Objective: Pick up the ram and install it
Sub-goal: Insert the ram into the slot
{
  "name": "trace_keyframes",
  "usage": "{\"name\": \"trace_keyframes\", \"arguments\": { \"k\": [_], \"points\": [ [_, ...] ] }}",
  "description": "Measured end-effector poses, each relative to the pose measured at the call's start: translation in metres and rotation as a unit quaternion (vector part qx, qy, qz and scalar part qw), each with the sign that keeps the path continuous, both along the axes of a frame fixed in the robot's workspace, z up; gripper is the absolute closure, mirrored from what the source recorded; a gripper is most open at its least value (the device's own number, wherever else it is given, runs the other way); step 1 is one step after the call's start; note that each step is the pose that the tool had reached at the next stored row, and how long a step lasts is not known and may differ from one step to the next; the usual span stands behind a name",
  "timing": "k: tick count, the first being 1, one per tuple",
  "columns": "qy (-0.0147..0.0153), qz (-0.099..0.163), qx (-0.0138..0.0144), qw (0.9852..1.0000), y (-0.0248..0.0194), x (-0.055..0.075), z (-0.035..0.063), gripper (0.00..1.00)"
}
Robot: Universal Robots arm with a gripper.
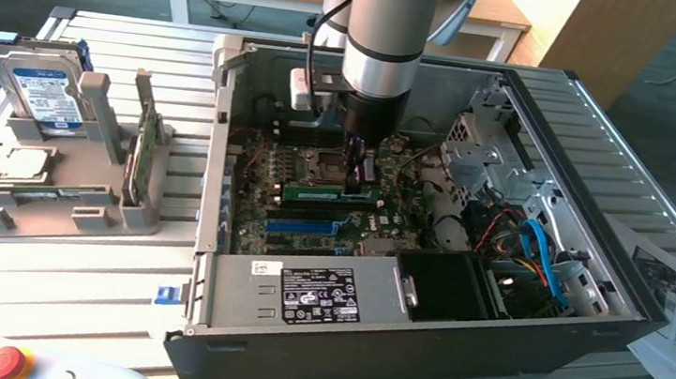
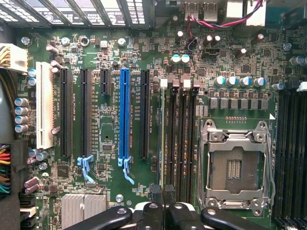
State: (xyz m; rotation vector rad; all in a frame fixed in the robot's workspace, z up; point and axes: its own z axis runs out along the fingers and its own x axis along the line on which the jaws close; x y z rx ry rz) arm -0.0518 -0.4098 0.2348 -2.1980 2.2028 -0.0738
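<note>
End effector (image 2: 162, 192) pinched shut on the ram (image 1: 327, 191), holding it edge-up and parallel to the DIMM slots (image 2: 184, 139) beside the CPU socket (image 2: 235, 165), presumably so its contacts meet a slot squarely.

The ram (image 1: 329, 191) is a long, thin green stick with small dark chips. It stands on its long edge in a black memory slot (image 1: 318, 202), level and running left to right at the middle of the exterior view, its right end pinched by the pincer (image 2: 161, 191).
</note>
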Motion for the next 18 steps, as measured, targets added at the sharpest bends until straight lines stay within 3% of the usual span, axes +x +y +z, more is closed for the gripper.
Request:
{"name": "trace_keyframes", "arguments": {
  "k": [18],
  "points": [
    [0.0, -0.006, 0.0, 1.0, 0.0, 0.0, 0.0, 0.89]
  ]
}}
